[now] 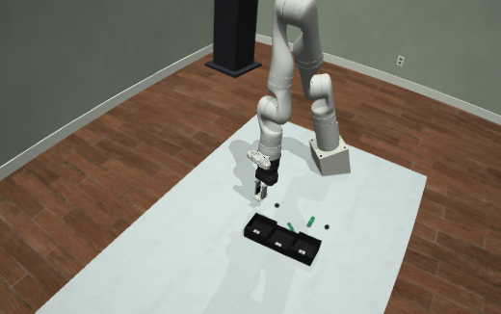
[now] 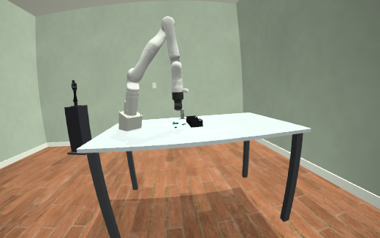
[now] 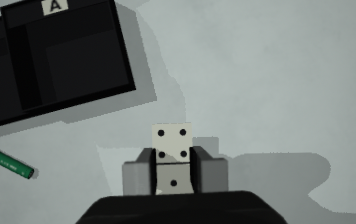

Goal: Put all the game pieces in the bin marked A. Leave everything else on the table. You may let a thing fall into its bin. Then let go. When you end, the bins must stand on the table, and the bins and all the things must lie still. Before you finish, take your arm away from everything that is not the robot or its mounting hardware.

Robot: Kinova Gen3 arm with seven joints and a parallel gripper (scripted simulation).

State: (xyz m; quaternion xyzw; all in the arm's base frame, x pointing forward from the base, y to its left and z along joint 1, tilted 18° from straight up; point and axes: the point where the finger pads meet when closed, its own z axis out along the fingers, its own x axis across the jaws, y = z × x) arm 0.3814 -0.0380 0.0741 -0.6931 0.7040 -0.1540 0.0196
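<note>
My gripper (image 3: 173, 163) is shut on a white domino (image 3: 172, 150) with black pips and holds it above the table. It also shows in the top view (image 1: 259, 194), left of and behind the bins. The black row of three bins (image 1: 282, 238) stands on the table. The bin marked A (image 3: 65, 55) is at the upper left of the wrist view, apart from the domino. Two small black round pieces (image 1: 276, 205) (image 1: 327, 226) lie on the table behind the bins.
Two green cylinders (image 1: 290, 226) (image 1: 311, 222) lie just behind the bins; one end shows in the wrist view (image 3: 16, 167). The robot base (image 1: 329, 156) stands at the back of the table. A black pedestal (image 1: 234, 36) stands on the floor.
</note>
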